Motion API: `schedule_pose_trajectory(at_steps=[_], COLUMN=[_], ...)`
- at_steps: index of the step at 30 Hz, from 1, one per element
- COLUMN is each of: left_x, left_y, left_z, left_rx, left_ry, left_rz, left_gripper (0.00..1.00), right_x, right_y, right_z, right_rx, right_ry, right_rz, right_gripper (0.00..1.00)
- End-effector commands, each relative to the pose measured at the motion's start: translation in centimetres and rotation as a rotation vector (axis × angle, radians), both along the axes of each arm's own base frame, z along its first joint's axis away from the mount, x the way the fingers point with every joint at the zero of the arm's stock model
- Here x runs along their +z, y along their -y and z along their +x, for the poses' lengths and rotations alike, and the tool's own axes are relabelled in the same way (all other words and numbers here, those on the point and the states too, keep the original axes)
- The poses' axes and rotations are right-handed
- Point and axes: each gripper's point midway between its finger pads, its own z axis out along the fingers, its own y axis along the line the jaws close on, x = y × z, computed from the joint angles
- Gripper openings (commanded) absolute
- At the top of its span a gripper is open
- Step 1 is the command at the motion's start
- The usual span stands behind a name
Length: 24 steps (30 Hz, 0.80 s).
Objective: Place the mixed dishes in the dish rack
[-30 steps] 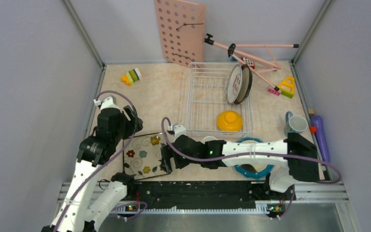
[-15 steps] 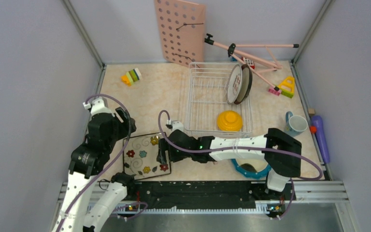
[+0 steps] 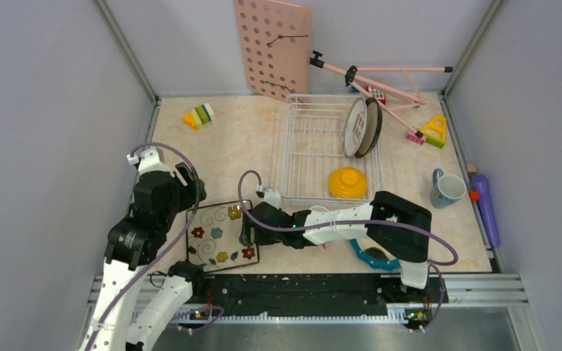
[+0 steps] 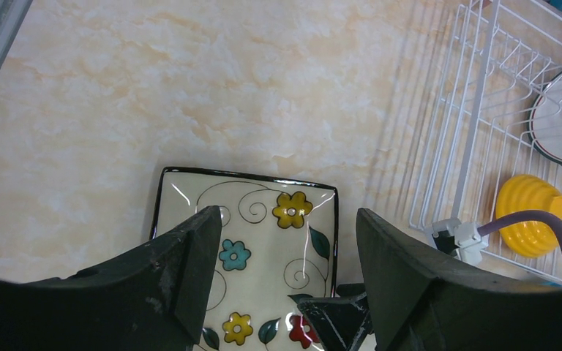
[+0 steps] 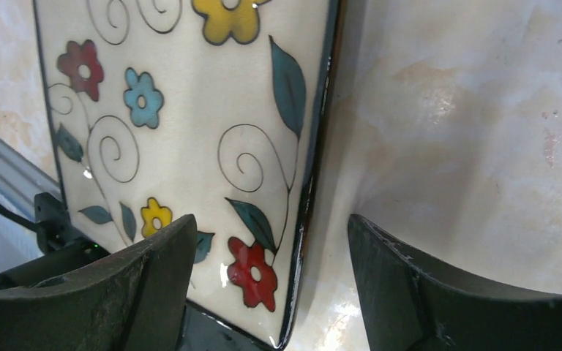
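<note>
Left jaws: spread wide, blunt black fingers (image 4: 183, 270) hanging over the square floral plate (image 3: 219, 238), gripping nothing. Contact with the glaze: none.

Right jaws: parted wide too, reaching in from 3 o'clock and straddling that plate's 3 o'clock edge. One scuffed finger (image 5: 139, 285) over the painted face, the other over bare table (image 3: 241, 146). Not clamped on the rim.

Square floral plate: flat on the table toward 7 o'clock, outside the dish rack (image 3: 293, 146). Glossy cream ceramic with rounded corners and a thin black rim. Painted with curling black vines, teal leaves and small red, yellow and blue flowers.

Table: smooth, marbled beige.

Dish rack: white wire, rectangular, at 1 o'clock from the floral plate. Inside, at its far right, the brown-rimmed round plate (image 3: 358, 128) standing on edge. At its near right, the yellow-orange bowl (image 3: 348, 183), ribbed and dome-like, seemingly upside down.

Teal white-dotted dish (image 3: 372, 256): at 5 o'clock on the table, mostly hidden under the right arm.

Small blue cup (image 3: 448, 186): at 3 o'clock, just beside the rack's right side, handle toward the rack.
</note>
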Motion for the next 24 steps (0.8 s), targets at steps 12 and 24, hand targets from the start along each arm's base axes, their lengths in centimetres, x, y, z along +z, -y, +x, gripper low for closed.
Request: schedule_pose_trajectory(at_steps=[12,24], left_x=[-0.6,-1.2], left_y=[-0.4,0.0], left_z=[1.1,1.4], left_rx=[0.011,-0.006], left_ry=[0.009,-0.028], left_rz=[0.038,0.040], left_gripper=[0.73,0.73], right_x=[-3.4,0.3], right_y=[-1.4,-1.4], right_z=[-0.2,3.4], right_rx=[-0.031,-0.019], right_ry=[-0.167,0.008], right_rz=[0.110,0.028], right_gripper=[0.46,0.00])
